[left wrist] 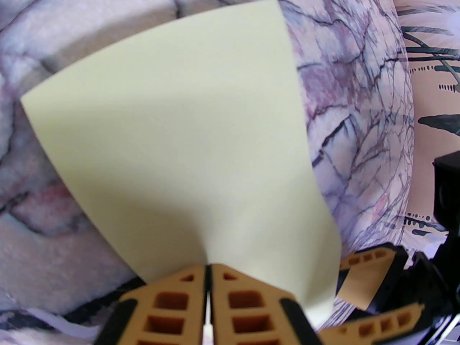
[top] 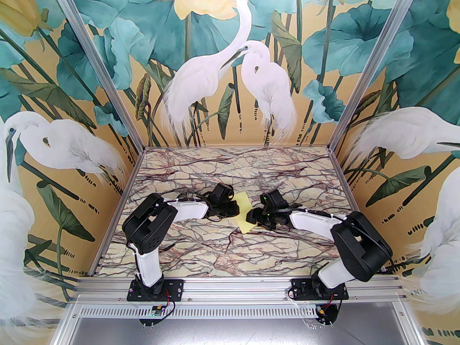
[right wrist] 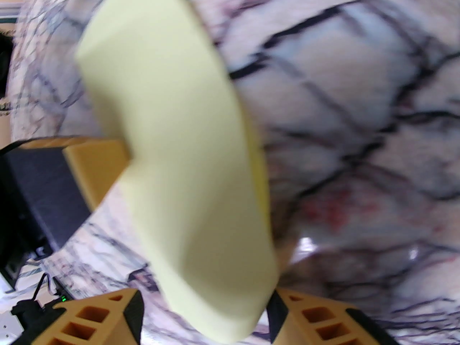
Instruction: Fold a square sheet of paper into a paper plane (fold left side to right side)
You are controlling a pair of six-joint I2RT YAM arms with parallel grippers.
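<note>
Left arm (top: 187, 208) and right arm (top: 312, 221) crowd the table's (top: 230, 261) middle around the square sheet of paper (top: 244, 207). Its far half seems open.

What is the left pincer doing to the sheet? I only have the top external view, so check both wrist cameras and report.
Observer: In the left wrist view, the left pincer is shut on one edge of the square sheet of paper, pinching it at a single spot.
Operator: Now report the right pincer.
Observer: In the right wrist view, the right pincer is open. Its fingers stand apart on either side of the sheet's edge and do not clamp it.
Operator: Give me the sheet's shape.
Observer: It is bowed into a curve rather than lying flat on the table.
</note>
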